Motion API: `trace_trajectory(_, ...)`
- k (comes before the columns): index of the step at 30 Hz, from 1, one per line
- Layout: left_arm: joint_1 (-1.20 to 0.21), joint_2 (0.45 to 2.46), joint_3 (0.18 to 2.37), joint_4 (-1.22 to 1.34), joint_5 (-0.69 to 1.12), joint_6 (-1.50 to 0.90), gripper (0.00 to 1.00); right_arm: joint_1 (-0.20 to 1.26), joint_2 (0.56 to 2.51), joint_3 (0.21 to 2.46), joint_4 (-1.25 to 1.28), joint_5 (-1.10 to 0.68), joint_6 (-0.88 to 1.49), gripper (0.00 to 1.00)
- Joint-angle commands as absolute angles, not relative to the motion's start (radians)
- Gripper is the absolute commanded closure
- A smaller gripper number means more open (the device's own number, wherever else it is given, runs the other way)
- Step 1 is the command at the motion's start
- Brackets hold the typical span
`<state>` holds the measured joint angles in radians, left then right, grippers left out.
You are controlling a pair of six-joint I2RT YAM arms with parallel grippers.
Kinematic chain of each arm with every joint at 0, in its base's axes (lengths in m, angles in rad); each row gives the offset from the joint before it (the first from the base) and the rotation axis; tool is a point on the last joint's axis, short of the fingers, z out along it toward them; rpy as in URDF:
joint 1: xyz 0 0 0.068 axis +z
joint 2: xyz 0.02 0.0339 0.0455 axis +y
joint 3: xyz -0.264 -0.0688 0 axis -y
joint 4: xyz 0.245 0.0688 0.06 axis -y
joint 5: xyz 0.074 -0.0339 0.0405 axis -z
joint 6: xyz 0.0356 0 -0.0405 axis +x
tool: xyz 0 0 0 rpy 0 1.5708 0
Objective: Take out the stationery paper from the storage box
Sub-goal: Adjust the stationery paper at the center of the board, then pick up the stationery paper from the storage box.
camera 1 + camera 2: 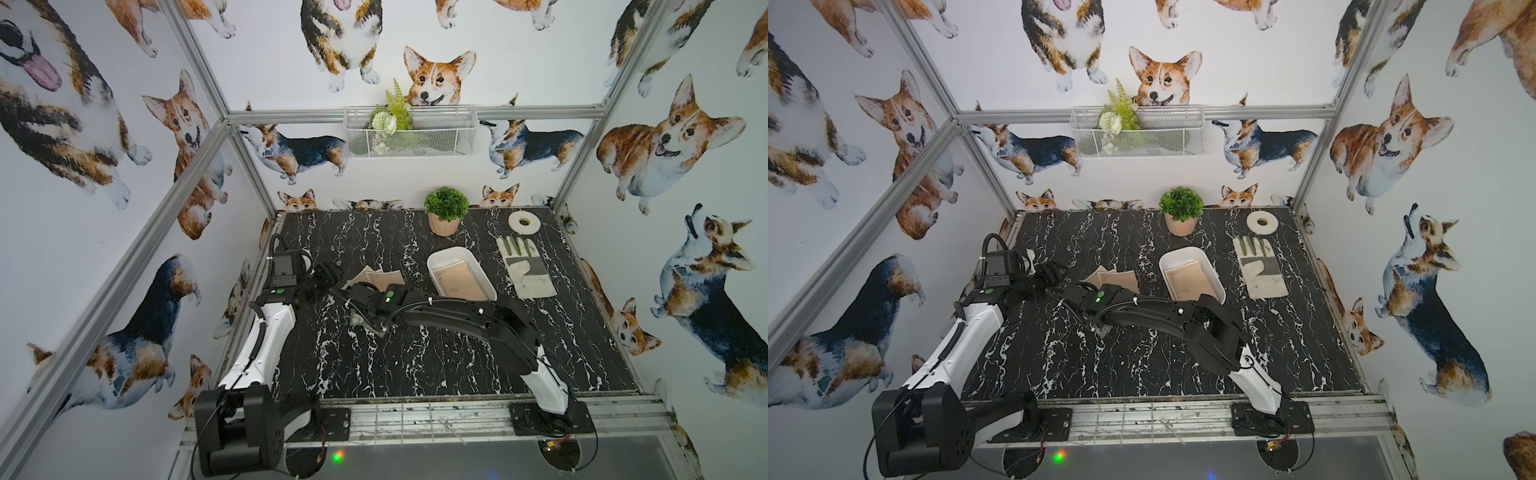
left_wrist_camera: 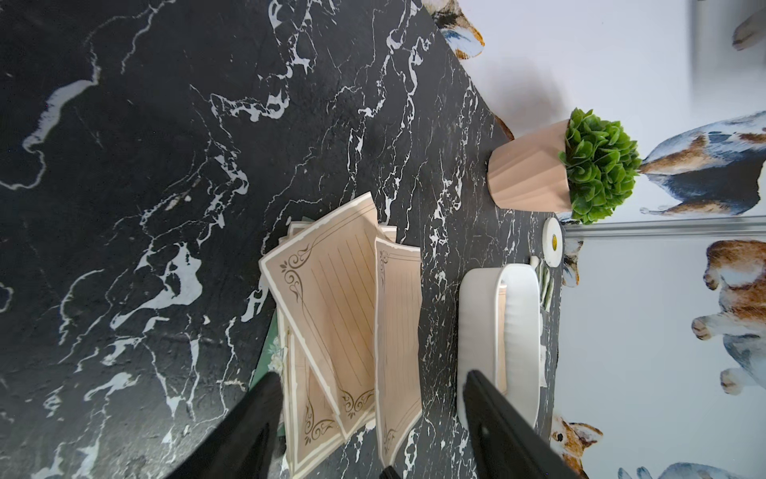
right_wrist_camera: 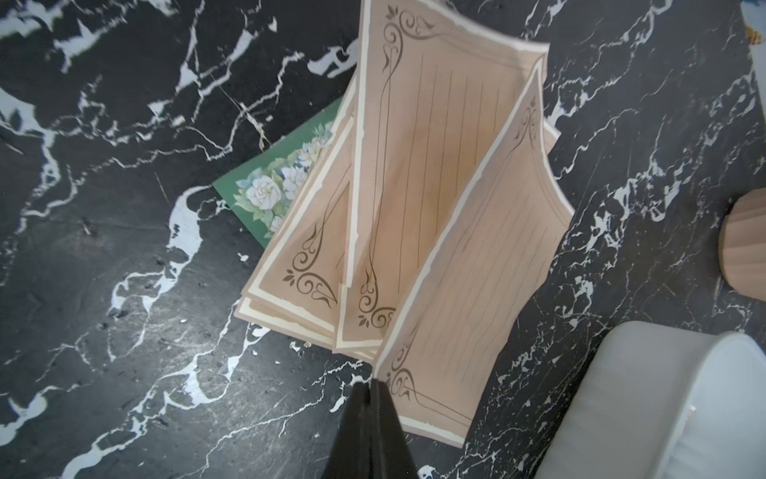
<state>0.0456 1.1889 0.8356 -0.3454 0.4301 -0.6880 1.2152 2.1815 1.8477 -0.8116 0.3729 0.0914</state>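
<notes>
Your right gripper (image 3: 370, 387) is closed on the corner of one tan sheet of the stationery paper (image 3: 476, 269), which stands up over the pile (image 3: 298, 265) on the bench (image 3: 124, 331). Your left gripper (image 2: 372, 373) is wide open and holds nothing. More tan sheets lie inside the storage box (image 1: 433, 270), near the pile.

**Arm livery, both units**

I note the left arm (image 1: 266, 336) white-shelled over black joints; right arm (image 1: 478, 322) mostly black, white near its base. Each has a green indicator light (image 1: 281, 292), ribbed black cable conduit (image 1: 271, 251), bolted black base plate (image 1: 332, 419). Matte black on left pincer (image 2: 371, 377) and right pincer (image 3: 369, 385).
</notes>
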Motion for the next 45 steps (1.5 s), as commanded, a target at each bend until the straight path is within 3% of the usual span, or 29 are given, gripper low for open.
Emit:
trace_trajectory(1, 0.048, 1.177, 0.842, -0.357, 0.410, -0.684, 0.27, 1.218, 2.150, 1.797, -0.798, 0.316, 0.143, 0.53)
trace_trajectory(3, 0.048, 1.173, 0.842, -0.360, 0.407, -0.686, 0.28, 1.218, 2.107, 1.752, -0.754, 0.308, 0.152, 0.42)
trace_trajectory(6, 0.048, 1.166, 0.842, -0.358, 0.404, -0.690, 0.27, 1.218, 2.010, 1.690, -0.689, 0.270, 0.137, 0.33)
trace_trajectory(13, 0.048, 1.163, 0.842, -0.355, 0.409, -0.699, 0.28, 1.168, 1.755, 1.566, -0.613, 0.236, 0.149, 0.29)
trace_trajectory(21, 0.048, 1.161, 0.839, -0.316, 0.445, -0.717, 0.28, 0.703, 1.538, 1.370, -0.620, 0.083, 0.234, 0.27)
trace_trajectory(27, 0.048, 1.163, 0.842, -0.312, 0.446, -0.725, 0.28, 0.562, 1.584, 1.310, -0.631, 0.076, 0.205, 0.26)
trace_trajectory(45, 0.048, 1.176, 0.842, -0.307, 0.457, -0.732, 0.28, 0.534, 1.853, 1.281, -0.537, 0.211, 0.179, 0.25)
